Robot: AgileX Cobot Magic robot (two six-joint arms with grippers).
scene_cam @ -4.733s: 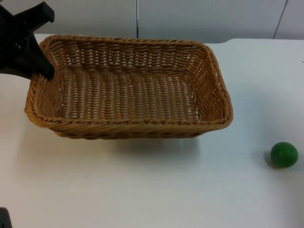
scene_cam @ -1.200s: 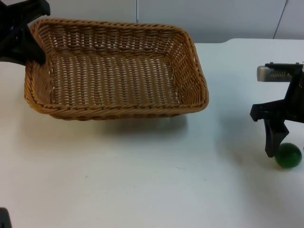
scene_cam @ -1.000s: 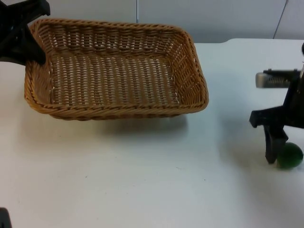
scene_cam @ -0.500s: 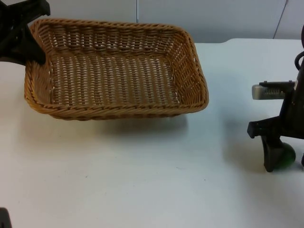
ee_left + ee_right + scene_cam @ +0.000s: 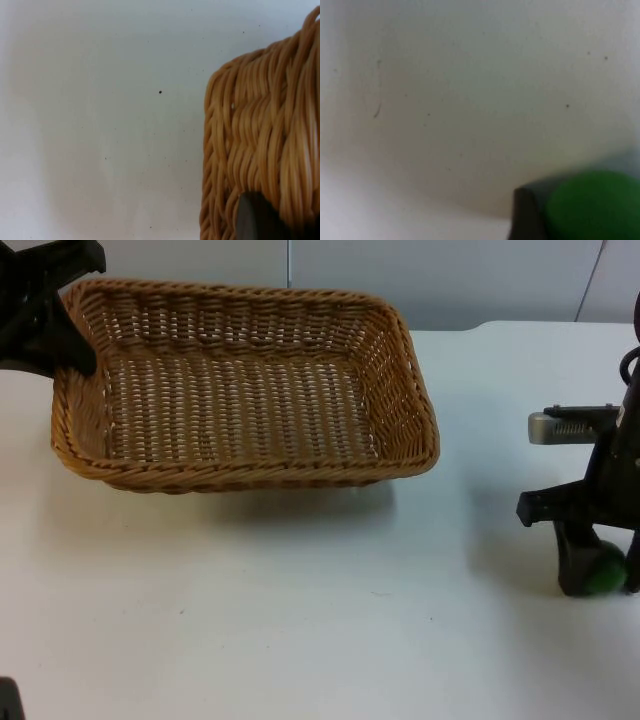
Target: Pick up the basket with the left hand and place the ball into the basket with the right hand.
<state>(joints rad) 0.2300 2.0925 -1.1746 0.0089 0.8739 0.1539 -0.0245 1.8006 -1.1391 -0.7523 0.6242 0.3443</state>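
On the white counter [image 5: 300, 640] lay a rectangular woven wicker basket [image 5: 245, 390], its left rim clamped by the left pincer [image 5: 75, 355], whose dark fingertip [image 5: 255, 217] pressed the ribbed weave. Well apart, at the right edge, the right pincer [image 5: 598, 575] stood upright, its fingers spread either side of the round green ball [image 5: 605, 573], half hidden behind one finger [image 5: 572, 562].
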